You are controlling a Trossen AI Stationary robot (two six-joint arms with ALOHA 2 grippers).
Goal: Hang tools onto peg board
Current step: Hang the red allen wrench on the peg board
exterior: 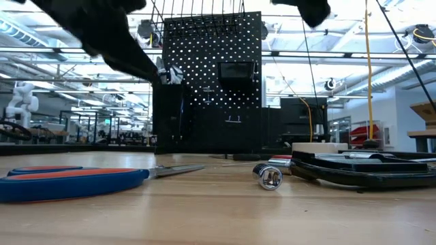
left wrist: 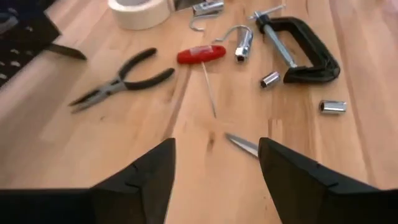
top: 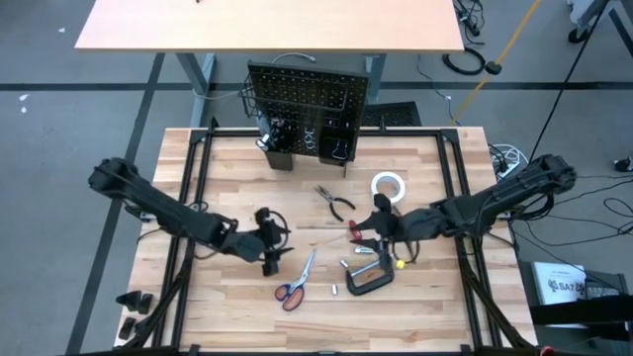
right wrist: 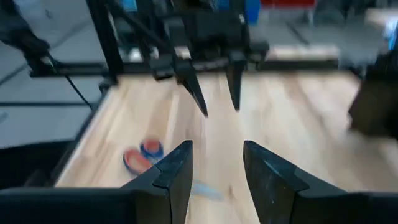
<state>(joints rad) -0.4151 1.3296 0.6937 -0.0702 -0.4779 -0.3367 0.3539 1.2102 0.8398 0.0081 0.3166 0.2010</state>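
Observation:
Several tools lie flat on the wooden table: orange-handled scissors [top: 294,283], dark-handled pliers [top: 336,202], a red screwdriver [left wrist: 200,55], a black C-clamp [top: 368,279] and a white tape roll [top: 389,186]. The black peg board [top: 307,104] stands upright at the far edge. My left gripper [top: 280,245] hangs open above the table, just beyond the scissors' blade tip [left wrist: 242,144], with nothing between its fingers [left wrist: 214,168]. My right gripper [top: 368,229] hovers open over the screwdriver's area, facing the left gripper, and its fingers [right wrist: 214,168] are empty.
Small silver sockets [left wrist: 333,106] and a metal hook [left wrist: 205,12] lie around the C-clamp. A ratchet socket [exterior: 269,177] stands in front of the low camera. Black bins [top: 282,148] hang on the peg board's lower part. Small black parts lie at the table's left near corner.

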